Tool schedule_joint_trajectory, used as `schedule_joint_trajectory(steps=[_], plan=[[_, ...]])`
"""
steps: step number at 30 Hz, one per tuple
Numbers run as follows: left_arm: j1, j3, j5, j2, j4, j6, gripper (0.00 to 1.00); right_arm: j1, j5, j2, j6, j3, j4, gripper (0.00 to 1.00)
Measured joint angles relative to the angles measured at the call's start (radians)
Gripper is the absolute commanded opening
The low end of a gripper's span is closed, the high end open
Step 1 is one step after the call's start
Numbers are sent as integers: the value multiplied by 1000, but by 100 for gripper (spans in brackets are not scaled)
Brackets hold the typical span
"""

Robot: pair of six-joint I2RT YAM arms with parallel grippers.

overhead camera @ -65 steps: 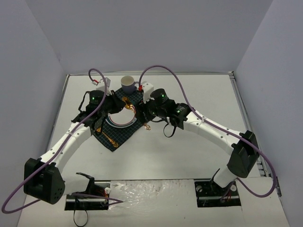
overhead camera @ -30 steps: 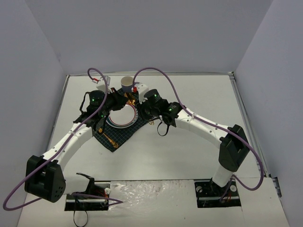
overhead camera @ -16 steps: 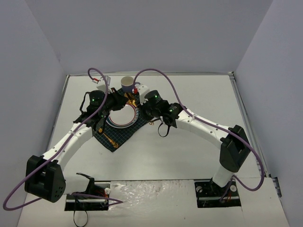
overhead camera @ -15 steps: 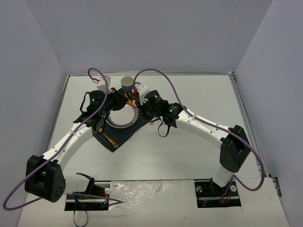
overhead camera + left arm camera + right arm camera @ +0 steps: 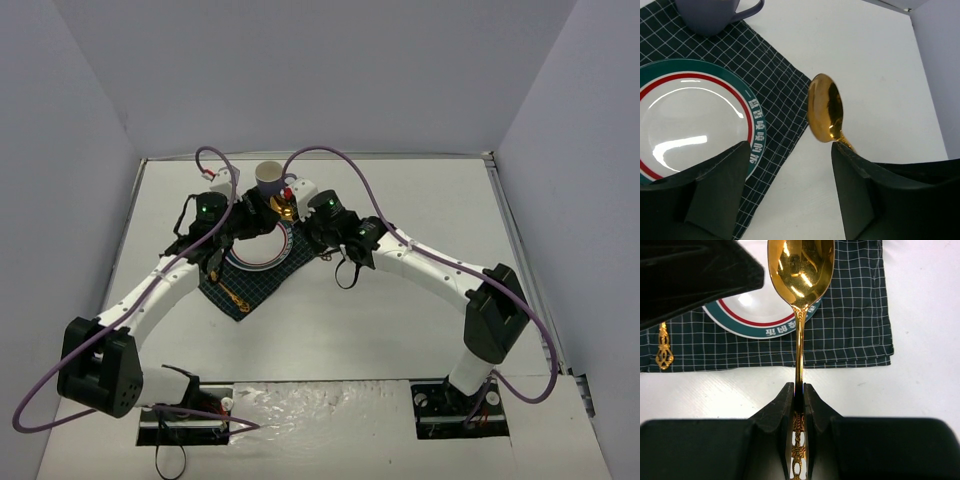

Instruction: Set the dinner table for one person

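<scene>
Right claw [image 5: 799, 390] clenched on spoon [image 5: 800, 270] handle, bowl apparently aloft near plate [image 5: 752, 125], right rim. Left claw [image 5: 787, 150] released, empty, just beside. Tabletop [image 5: 865, 60] carries the cloth [image 5: 775, 85], far centre-left. Spoon-placing step; next: lower it flat right of plate, let go.

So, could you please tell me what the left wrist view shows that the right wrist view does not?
Only the left wrist shows the purple-grey mug. Only the right wrist shows the right tool shut on the gold spoon and a second gold utensil's ornate end. Both share the spoon, the green-rimmed plate and the checked cloth.
</scene>
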Motion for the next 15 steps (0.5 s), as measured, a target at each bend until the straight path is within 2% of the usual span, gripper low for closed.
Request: schedule_joint_trajectory(steps=[3, 7, 12, 15], plan=[[25, 17, -6, -6, -49, 16, 81, -33, -2, 7, -23, 0, 1, 0], [111, 57, -13, -50, -154, 55, 87, -82, -3, 46, -62, 0, 18, 0], [250, 124, -47, -133, -309, 156, 91, -131, -1, 159, -117, 20, 25, 0], [279, 150, -109, -182, -394, 236, 92, -145, 0, 243, -144, 52, 23, 0]])
